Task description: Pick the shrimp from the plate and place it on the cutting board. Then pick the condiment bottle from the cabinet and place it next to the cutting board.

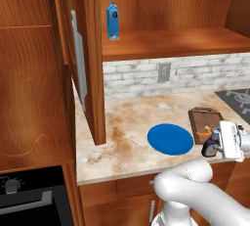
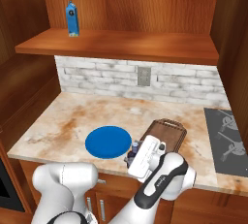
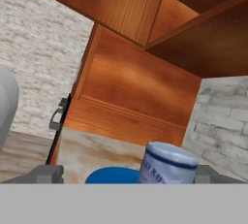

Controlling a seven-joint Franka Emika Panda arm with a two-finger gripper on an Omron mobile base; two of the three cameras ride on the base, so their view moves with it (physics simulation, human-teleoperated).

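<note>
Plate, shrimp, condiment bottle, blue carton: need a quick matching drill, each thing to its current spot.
Things:
1. plate
2. shrimp
3. condiment bottle
4. blue carton

Places:
A. on the cabinet shelf
B. in the gripper
C. on the cutting board
D. bare, on the counter left of the board

Pairs: 1-D, 2-C, 3-B, 4-A

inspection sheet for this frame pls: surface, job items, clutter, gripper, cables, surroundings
Surface: mottled beige stone counter, stained.
Job's things: small orange shrimp on dark brown wooden cutting board; round blue plate bare; dark condiment bottle beside the board.
Clutter: blue carton on the cabinet shelf.
Gripper: gripper around the bottle; closure unclear.
Cables: nothing seen.
Surroundings: white brick backsplash, wall outlet, stovetop.
</note>
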